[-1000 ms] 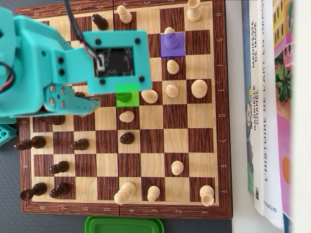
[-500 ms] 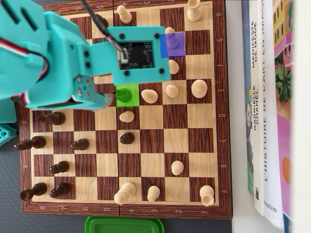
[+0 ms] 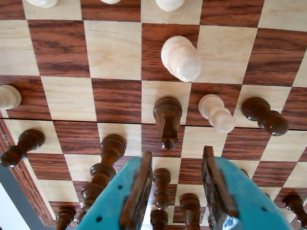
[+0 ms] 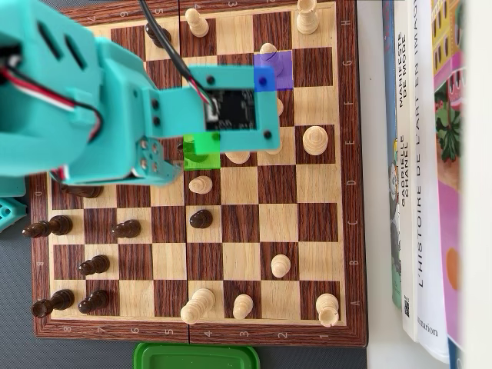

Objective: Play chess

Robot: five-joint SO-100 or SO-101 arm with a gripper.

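While the gripper [image 3: 175, 191] hangs low over the chessboard [image 3: 115, 52] in the wrist view, its two teal fingers [image 3: 136, 191] stand apart with an empty gap between them, holding nothing. Down in that gap a couple of small dark pawns [image 3: 161, 184] show, standing on the near ranks; they look like bystanders, not the target.

Just beyond the fingertips, and slightly toward the left finger's side of the gap, stands the dark piece [image 3: 167, 120], upright on its square, its long axis vertical and so running along the camera's line of sight. In the overhead view a green highlighted square [image 4: 201, 150] sits at the edge of the arm's body [image 4: 115, 115], and a purple highlighted square [image 4: 274, 69] lies farther along the board; I judge these mark the start and goal of the move, though the arm hides the piece there.

A pale pawn [image 3: 217, 112] stands just to the right of the dark piece, and a larger pale piece [image 3: 181, 58] stands farther off, directly behind it. The coming move, as I judge it, needs a short advance forward and down so the jaws straddle the dark piece without clipping the pale pawn.
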